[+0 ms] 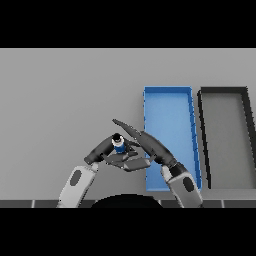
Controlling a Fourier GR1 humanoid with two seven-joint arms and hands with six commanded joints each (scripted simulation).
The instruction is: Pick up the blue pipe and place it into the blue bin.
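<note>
The blue pipe [119,147] is short, with a black cap on top, and stands upright just left of the blue bin [168,96]. My left hand [101,150] comes in from the lower left, and its fingers curl under and around the pipe. Coming from the lower right, my right hand [152,145] is open. Its straight fingers reach up and left past the pipe's far side, and its thumb lies low beside the left hand's fingers. The two hands meet around the pipe and hide its lower part. The blue bin is long, and nothing shows inside it.
A dark grey bin [224,92] of the same shape stands right of the blue bin. The blue bin's left wall runs close behind my right hand. Grey table stretches to the left and far side.
</note>
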